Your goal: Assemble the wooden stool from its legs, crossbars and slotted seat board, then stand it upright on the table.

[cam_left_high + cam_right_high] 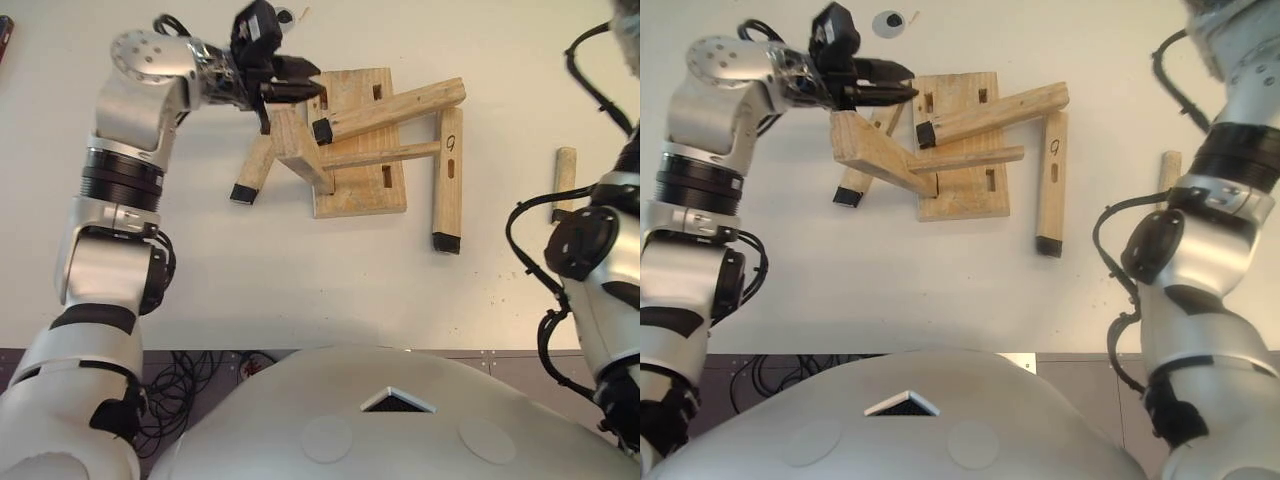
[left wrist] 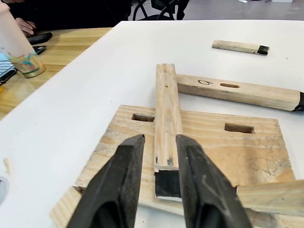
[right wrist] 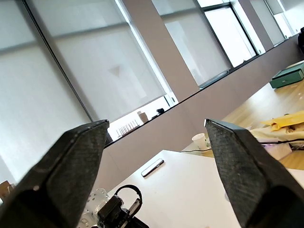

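While left end effector [image 2: 160, 140] hovers slightly parted over leg [image 2: 166, 95] — right end effector [image 3: 156, 126] raised, fingers spread wide.

Crossed legs [image 1: 392, 105] clutter the seat board [image 1: 365, 192]; table [image 1: 300, 275] nearer the robot offers passage

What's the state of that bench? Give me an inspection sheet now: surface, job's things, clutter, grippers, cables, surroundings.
Surface: white table, flat, no spills seen.
Job's things: slotted seat board lying flat; capped leg and crossbar lying across it; thick leg tilted up from its left side; numbered leg beside it; short loose piece apart at the robot's right; stool not standing.
Clutter: small round grey disc beyond the board.
Grippers: left gripper open, over the capped leg's black end; right gripper open, raised, holding nothing.
Cables: black cables looped at the robot's right; bundle below the table's near edge.
Surroundings: neighbouring wooden table; blinded windows.
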{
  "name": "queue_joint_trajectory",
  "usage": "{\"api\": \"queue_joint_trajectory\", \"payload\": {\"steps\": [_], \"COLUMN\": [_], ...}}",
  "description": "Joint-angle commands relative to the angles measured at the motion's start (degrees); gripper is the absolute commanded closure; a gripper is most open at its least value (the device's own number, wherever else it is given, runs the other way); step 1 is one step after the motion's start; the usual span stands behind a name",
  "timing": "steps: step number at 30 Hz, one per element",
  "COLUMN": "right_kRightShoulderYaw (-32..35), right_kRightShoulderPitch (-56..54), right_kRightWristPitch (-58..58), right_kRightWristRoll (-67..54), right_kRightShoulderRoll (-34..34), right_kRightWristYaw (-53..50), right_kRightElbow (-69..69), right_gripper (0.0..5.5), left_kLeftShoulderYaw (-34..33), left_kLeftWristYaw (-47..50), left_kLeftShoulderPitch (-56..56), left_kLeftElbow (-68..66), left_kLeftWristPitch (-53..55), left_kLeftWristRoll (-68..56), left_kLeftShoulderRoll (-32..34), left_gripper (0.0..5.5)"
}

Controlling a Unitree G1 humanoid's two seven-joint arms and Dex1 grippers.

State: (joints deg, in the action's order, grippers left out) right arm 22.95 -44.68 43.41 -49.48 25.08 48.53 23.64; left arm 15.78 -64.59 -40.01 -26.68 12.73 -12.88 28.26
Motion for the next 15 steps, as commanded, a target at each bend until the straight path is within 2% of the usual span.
{"api": "queue_joint_trajectory", "payload": {"steps": [1, 9, 15], "right_kRightShoulderYaw": [0.4, 0.1, -0.4], "right_kRightShoulderPitch": [2.4, 3.8, 4.1], "right_kRightWristPitch": [0.7, 0.3, 0.2], "right_kRightWristRoll": [-0.2, -0.5, -0.5], "right_kRightShoulderRoll": [-0.4, -0.9, -1.3], "right_kRightWristYaw": [-1.6, -3.0, -3.0], "right_kRightElbow": [-2.9, -4.0, -4.0], "right_gripper": [1.81, 1.81, 1.81], "left_kLeftShoulderYaw": [1.1, 2.1, 2.5], "left_kLeftWristYaw": [-0.5, 0.1, 2.1], "left_kLeftShoulderPitch": [0.8, -2.1, -4.3], "left_kLeftElbow": [-3.4, -13.0, -21.8], "left_kLeftWristPitch": [-1.9, -2.6, -6.2], "left_kLeftWristRoll": [2.7, 7.1, 11.7], "left_kLeftShoulderRoll": [-1.9, -6.1, -8.4], "left_gripper": [3.7, 2.58, 2.53]}}
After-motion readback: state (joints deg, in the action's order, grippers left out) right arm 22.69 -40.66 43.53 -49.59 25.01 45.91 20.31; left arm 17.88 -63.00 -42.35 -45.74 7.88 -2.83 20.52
